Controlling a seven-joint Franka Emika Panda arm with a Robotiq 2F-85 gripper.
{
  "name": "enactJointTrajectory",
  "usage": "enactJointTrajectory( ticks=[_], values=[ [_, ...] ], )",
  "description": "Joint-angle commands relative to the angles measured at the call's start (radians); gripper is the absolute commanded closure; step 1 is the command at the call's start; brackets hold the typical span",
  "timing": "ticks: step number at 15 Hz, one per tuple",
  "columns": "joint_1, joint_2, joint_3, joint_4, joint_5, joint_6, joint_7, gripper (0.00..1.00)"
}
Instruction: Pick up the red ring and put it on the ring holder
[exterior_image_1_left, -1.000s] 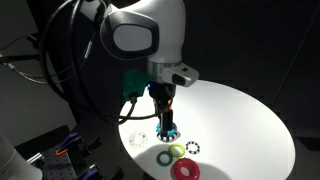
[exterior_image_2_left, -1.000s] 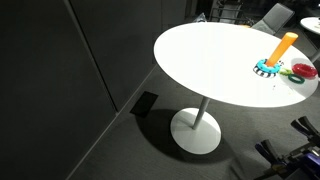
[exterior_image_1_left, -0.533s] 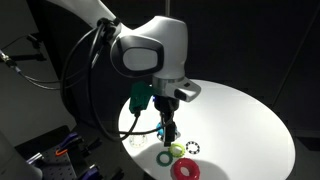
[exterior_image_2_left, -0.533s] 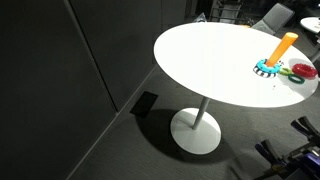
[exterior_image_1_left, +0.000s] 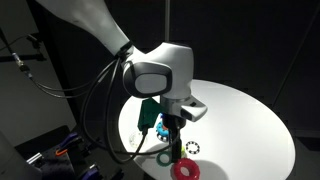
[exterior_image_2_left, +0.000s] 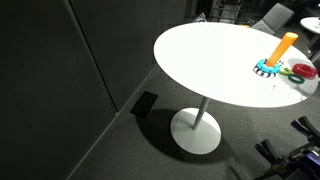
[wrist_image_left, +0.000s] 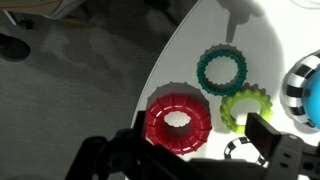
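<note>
The red ring (wrist_image_left: 178, 121) lies flat on the white table, scalloped edge and round hole in plain sight in the wrist view. It also shows near the table's front edge (exterior_image_1_left: 185, 170) and beside the holder (exterior_image_2_left: 303, 67). The ring holder is an orange peg (exterior_image_2_left: 283, 46) on a blue-teal toothed base (exterior_image_2_left: 266, 68); only the edge of the base shows in the wrist view (wrist_image_left: 305, 95). My gripper (wrist_image_left: 190, 150) is open and empty, hovering above the red ring with a finger on each side. In an exterior view my gripper (exterior_image_1_left: 172, 140) hangs just above the rings.
A dark green ring (wrist_image_left: 222, 70), a lime green ring (wrist_image_left: 245, 105) and a small black-and-white toothed ring (wrist_image_left: 240, 150) lie close round the red ring. The table's edge (wrist_image_left: 165, 60) runs just to the left of the rings. The round white table (exterior_image_2_left: 215, 60) stands on one pedestal.
The arm has come down and forward over the table, bringing the gripper from above the holder towards the rings. The rings and the holder have not moved.
</note>
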Motion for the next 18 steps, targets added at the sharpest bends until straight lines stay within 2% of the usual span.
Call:
enactJointTrajectory(
  ticks=[1, 10, 18],
  values=[
    [0.008, 0.076, -0.033, 0.061, -0.03, 0.009, 0.037, 0.0],
    [-0.002, 0.194, -0.041, 0.112, 0.006, 0.067, 0.004, 0.0],
    [-0.029, 0.232, -0.013, 0.103, 0.074, 0.143, -0.058, 0.0]
  ],
)
